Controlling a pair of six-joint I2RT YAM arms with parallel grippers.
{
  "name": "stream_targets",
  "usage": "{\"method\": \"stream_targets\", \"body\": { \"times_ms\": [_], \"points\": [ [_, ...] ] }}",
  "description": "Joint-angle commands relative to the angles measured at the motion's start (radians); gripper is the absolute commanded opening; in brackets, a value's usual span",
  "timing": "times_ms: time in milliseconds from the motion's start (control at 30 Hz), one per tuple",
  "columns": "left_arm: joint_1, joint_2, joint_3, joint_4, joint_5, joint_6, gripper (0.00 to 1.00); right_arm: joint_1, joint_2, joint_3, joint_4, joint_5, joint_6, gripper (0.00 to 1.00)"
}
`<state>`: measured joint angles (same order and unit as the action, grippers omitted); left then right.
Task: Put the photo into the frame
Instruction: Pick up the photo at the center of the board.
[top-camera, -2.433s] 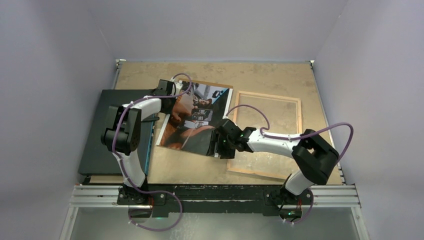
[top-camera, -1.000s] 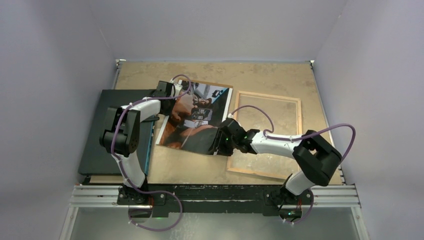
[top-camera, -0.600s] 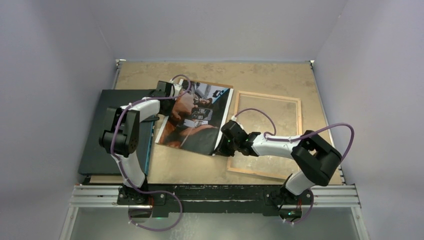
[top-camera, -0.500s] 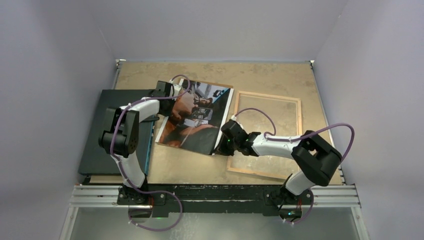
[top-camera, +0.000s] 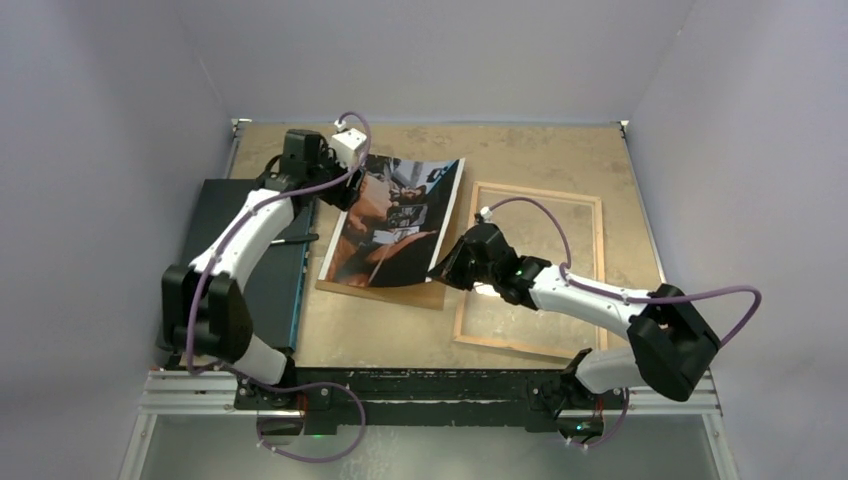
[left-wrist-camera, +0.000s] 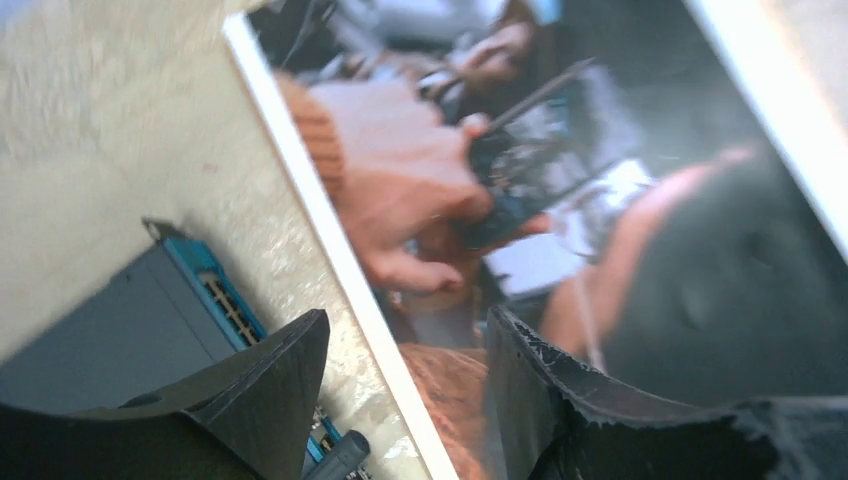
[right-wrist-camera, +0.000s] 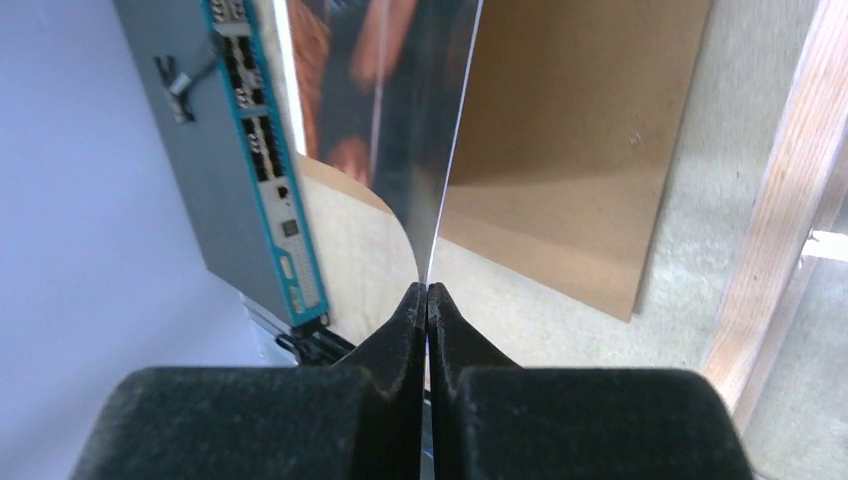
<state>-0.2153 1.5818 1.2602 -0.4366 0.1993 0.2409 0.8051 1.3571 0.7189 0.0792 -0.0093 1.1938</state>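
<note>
right claw (top-camera: 441, 270), seen from above, pinches the near right corner of the photo (top-camera: 395, 210), and we see that corner raised off the brown backing board (top-camera: 400, 293) beneath it. the rest of the photo rests on that board, just left of the frame (top-camera: 530, 235), which lies flat on the table (top-camera: 390, 335) with its light wood side up; the photo is not in it. left claw (top-camera: 338, 186) hangs over the photo's far left corner, beside the dark flat box (top-camera: 265, 285).

from the left wrist we find the left claw's fingers (left-wrist-camera: 285, 375) parted, the photo's white strip running below the gap, nothing clamped.

from the right wrist we see the right claw pressed tight on the photo's thin edge, and the sheet curls up away from the backing board.
</note>
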Motion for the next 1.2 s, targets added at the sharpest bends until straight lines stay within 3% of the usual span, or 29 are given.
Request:
{"method": "stream_targets", "body": {
  "times_ms": [0, 67, 133, 267, 433, 700, 933, 1167],
  "points": [
    [0.001, -0.221, -0.073, -0.04, 0.41, 0.152, 0.6, -0.047, -0.024, 0.078, 0.059, -0.062, 0.003, 0.0],
    [-0.003, -0.301, -0.142, -0.066, 0.526, 0.245, 0.64, -0.061, -0.014, 0.125, 0.065, -0.093, 0.001, 0.0],
    [-0.003, -0.297, -0.122, -0.213, 0.592, 0.344, 0.66, -0.069, 0.003, 0.176, 0.065, -0.122, -0.001, 0.0],
    [-0.023, -0.284, -0.08, -0.465, 0.581, 0.564, 0.72, -0.083, 0.042, 0.264, 0.072, -0.202, 0.025, 0.0],
    [-0.062, -0.424, -0.135, -0.436, 0.51, 0.655, 0.73, -0.086, 0.048, 0.311, 0.139, -0.252, 0.075, 0.0],
    [-0.159, -0.535, -0.265, -0.286, 0.439, 0.551, 0.71, -0.086, 0.02, 0.341, 0.148, -0.261, 0.108, 0.0],
    [-0.208, -0.466, -0.251, -0.174, 0.289, 0.444, 0.55, -0.086, -0.012, 0.324, 0.156, -0.258, 0.124, 0.0],
    [-0.217, -0.428, -0.227, -0.164, 0.264, 0.378, 0.17, -0.086, -0.039, 0.308, 0.152, -0.26, 0.122, 0.0]
  ]
}}
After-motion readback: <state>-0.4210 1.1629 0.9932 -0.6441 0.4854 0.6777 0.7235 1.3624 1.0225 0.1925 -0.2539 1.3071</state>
